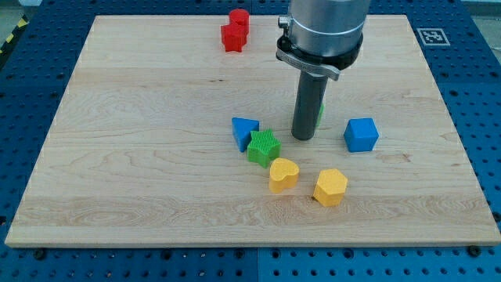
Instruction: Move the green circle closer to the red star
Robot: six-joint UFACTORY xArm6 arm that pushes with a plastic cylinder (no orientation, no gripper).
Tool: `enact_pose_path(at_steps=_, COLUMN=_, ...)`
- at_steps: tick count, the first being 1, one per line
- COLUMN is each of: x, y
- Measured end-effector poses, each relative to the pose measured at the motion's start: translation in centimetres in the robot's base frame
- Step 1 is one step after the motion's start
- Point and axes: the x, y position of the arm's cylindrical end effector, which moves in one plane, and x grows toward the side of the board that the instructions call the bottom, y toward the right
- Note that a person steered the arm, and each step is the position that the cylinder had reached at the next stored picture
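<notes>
A green block, only a sliver of it showing, sits just behind my rod near the board's middle; its shape is hidden. My tip rests on the board right in front of it, toward the view's bottom. The red star lies near the view's top edge, up and left of my tip, touching another red block behind it.
A blue triangle and a green star-like block touch just left of my tip. A yellow heart and a yellow hexagon lie below. A blue cube sits to the right. The wooden board rests on a blue pegboard.
</notes>
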Motion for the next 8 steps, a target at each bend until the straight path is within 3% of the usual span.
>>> enact_pose_path(at_steps=3, x=-4.8, y=0.0)
enact_pose_path(at_steps=6, x=-3.5, y=2.9)
enact_pose_path(at_steps=8, x=-6.1, y=3.1)
